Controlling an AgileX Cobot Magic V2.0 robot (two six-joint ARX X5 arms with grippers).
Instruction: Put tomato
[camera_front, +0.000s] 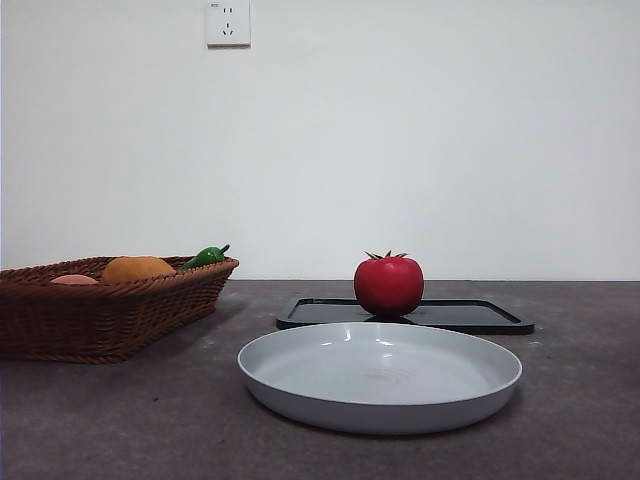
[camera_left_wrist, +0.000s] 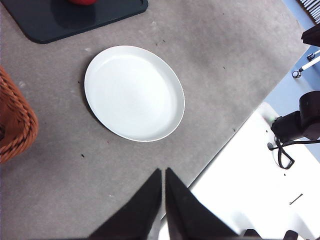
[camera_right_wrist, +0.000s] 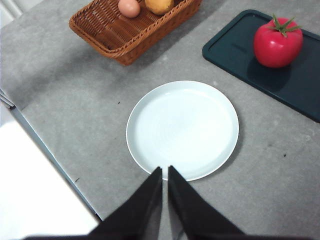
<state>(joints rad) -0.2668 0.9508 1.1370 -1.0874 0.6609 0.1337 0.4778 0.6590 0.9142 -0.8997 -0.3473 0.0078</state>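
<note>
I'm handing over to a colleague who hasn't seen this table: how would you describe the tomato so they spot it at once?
Find the flat black tray on the grey table, just behind the empty white plate. The tomato stands alone on that tray, glossy, round and bright red with a small green stem on top. The orange fruit and green pepper lie apart in the wicker basket.
</note>
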